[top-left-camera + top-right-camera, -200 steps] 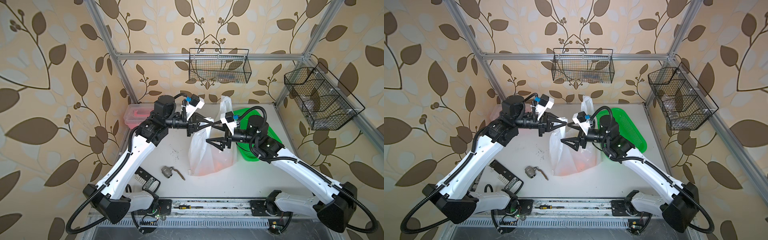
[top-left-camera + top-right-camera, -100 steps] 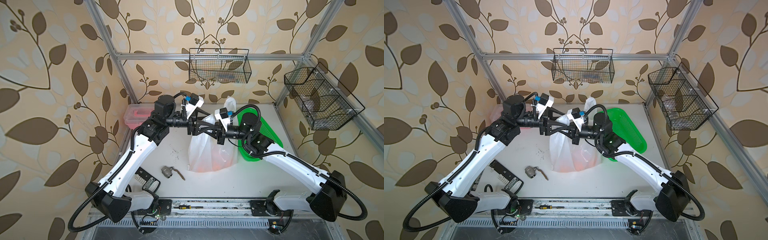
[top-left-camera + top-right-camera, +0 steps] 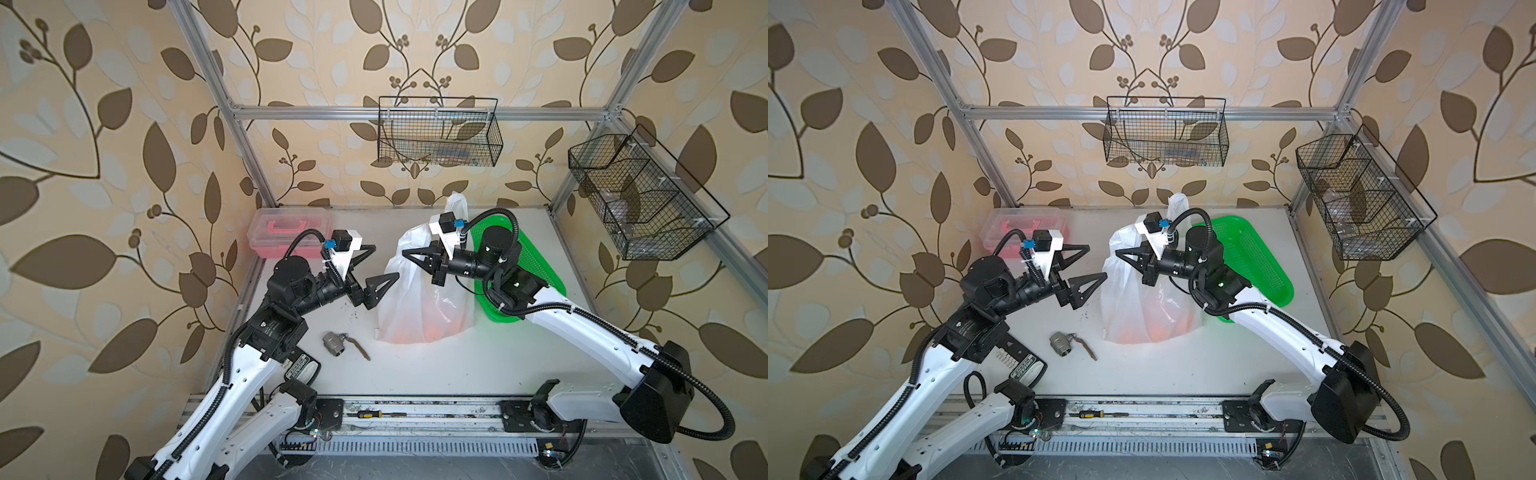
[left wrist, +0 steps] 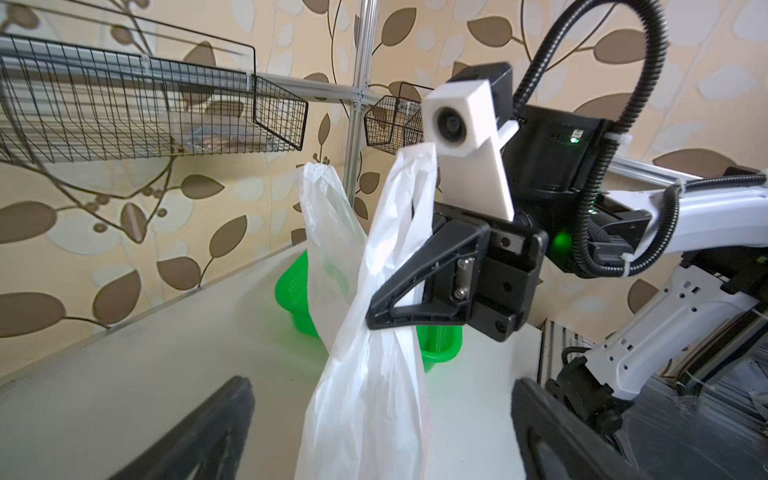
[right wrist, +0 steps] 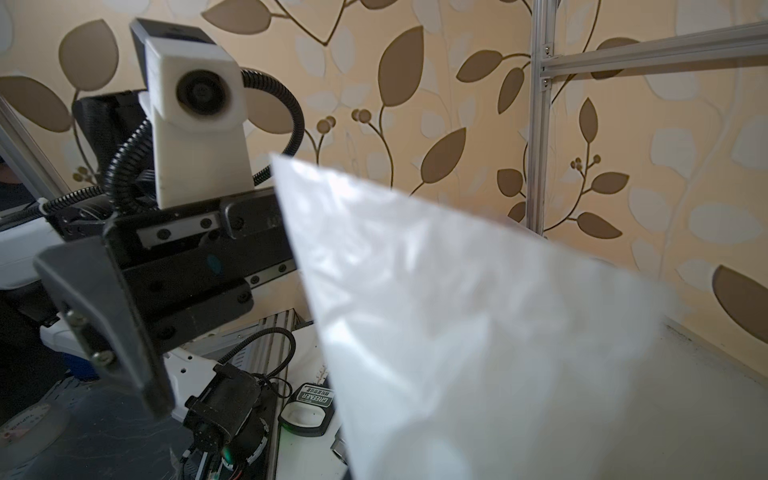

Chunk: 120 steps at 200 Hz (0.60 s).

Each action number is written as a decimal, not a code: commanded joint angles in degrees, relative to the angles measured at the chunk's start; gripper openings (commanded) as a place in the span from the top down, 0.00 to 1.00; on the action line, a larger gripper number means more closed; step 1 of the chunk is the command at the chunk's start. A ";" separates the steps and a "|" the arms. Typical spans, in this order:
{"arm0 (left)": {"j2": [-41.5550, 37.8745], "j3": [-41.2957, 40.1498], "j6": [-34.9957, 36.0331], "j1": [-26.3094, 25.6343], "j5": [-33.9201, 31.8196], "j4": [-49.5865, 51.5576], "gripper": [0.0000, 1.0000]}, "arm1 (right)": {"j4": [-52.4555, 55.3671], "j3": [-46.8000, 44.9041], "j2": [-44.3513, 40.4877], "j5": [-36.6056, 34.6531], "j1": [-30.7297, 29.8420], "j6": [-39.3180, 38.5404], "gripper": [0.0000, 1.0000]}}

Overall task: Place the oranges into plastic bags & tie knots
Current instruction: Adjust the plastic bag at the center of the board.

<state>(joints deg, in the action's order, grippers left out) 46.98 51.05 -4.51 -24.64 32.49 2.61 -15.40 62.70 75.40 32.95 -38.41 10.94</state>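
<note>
On the table [image 3: 436, 374] beside the green basket [image 3: 540, 266], the plastic bag [image 3: 419, 307] of oranges [image 3: 415, 332] is held up by 1 handle in the clamped right gripper [image 3: 409, 254]; the left gripper [image 3: 385, 262] gapes empty alongside, with the free handle [image 3: 457, 203] upright beyond it, toward the far edge.

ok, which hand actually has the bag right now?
The right hand, shut on one handle loop of the white plastic bag. The left hand stands wide open next to the bag, gripping nothing.
</note>
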 commanded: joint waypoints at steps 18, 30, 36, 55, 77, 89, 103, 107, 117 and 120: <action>5.10 -2.96 -2.67 0.39 4.05 -10.97 0.01 | 1.18 0.67 -1.58 -2.47 -1.00 0.73 1.00; 6.86 -2.97 -3.16 0.30 5.17 -12.01 0.01 | 1.27 0.99 -1.55 -3.32 -1.39 1.01 1.00; 7.83 -3.04 -3.68 0.30 5.73 -12.86 0.01 | 1.36 1.07 -1.49 -3.41 -1.61 1.01 1.00; 9.64 -3.94 -5.55 -0.24 7.50 -16.63 0.01 | 2.02 1.65 -1.39 -5.47 -2.10 1.06 0.99; 10.12 -5.51 -6.49 -1.92 7.56 -20.01 0.02 | 2.75 2.40 -1.21 -8.53 -2.29 1.99 1.00; 10.47 -6.02 -6.29 -3.47 6.83 -20.39 0.04 | 2.48 2.81 -1.05 -10.02 -2.36 2.74 1.00; 11.22 -5.74 -4.71 -5.47 4.45 -18.43 0.09 | 2.39 3.38 -1.01 -11.57 -2.48 3.58 1.00; 11.41 -5.70 -4.18 -6.11 3.65 -17.92 0.10 | 2.31 3.51 -1.03 -11.99 -2.54 3.82 1.00; 11.96 -5.67 -3.14 -7.31 1.37 -17.10 0.13 | 2.26 3.77 -0.99 -12.70 -2.63 4.27 1.00; 12.10 -5.63 -2.99 -7.61 0.90 -16.97 0.15 | 2.18 3.74 -1.13 -12.81 -2.67 4.50 1.00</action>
<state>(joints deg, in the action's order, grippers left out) 58.22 45.32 -9.28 -29.85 36.77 -12.32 -12.69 63.68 75.40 23.94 -40.51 13.54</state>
